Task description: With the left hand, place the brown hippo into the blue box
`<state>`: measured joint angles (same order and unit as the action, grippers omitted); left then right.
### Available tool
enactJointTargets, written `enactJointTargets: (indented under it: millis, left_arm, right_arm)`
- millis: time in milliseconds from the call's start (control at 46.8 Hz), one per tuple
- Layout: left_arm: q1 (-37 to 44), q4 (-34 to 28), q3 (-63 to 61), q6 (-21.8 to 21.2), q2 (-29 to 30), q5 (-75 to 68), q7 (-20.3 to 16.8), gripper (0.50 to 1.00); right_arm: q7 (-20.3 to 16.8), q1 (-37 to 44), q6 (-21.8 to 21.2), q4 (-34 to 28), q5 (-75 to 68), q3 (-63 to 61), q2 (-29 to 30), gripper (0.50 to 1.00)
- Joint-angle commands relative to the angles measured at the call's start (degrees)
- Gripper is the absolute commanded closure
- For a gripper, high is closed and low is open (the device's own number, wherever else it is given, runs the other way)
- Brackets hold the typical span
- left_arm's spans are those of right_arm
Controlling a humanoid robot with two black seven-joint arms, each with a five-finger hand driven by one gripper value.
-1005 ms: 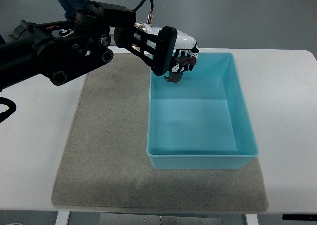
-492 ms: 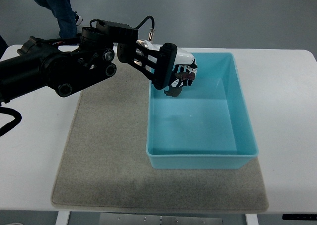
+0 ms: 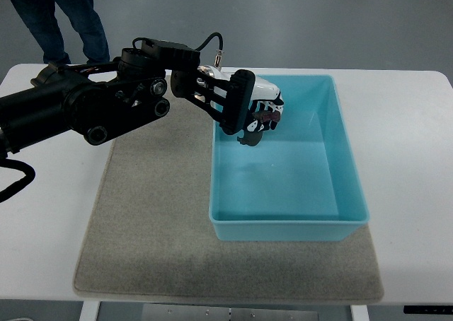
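While it hangs over the blue box (image 3: 340,194), the left hand (image 3: 256,114) clutches the brown hippo (image 3: 262,116).

A white table (image 3: 410,144) stood on a grey floor (image 3: 318,24). A grey felt mat (image 3: 148,222) lay flat across most of the tabletop, reaching nearly to its front edge. Beyond the far left corner stood a person's legs (image 3: 64,20) in blue jeans.
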<state>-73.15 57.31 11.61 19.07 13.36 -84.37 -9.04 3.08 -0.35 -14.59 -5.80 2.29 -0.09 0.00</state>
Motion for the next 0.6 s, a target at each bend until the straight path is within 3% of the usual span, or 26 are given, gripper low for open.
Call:
enactJointTargets:
  millis: [0,21,43,86,107,128,577]
  left_arm:
    - [0.1,0.0,0.0,0.0,0.0,0.1,-0.1,0.945]
    - [0.1,0.0,0.0,0.0,0.0,0.1,-0.1,0.913]
    - [0.1,0.0,0.0,0.0,0.0,0.1,-0.2,0.847]
    - [0.1,0.0,0.1,-0.2,0.0,0.2,-0.5,0.665]
    - [0.1,0.0,0.2,-0.2,-0.1,0.2,-0.6,0.611]
    - [0.2,0.0,0.2,-0.3,-0.1,0.3,-0.6,0.594]
    - [0.0,-1.4,0.8,-1.4,0.0,0.3,-0.8,0.576]
  right_arm:
    - [0.0,0.0,0.0,0.0,0.0,0.0,0.0,0.564]
    - [0.0,0.0,0.0,0.0,0.0,0.0,0.0,0.564]
    - [0.0,0.1,0.0,0.0,0.0,0.0,0.0,0.564]
    - [0.0,0.0,0.0,0.0,0.0,0.0,0.0,0.564]
    - [0.0,0.0,0.0,0.0,0.0,0.0,0.0,0.564]
    - [0.0,0.0,0.0,0.0,0.0,0.0,0.0,0.564]
    - [0.0,0.1,0.0,0.0,0.0,0.0,0.0,0.564]
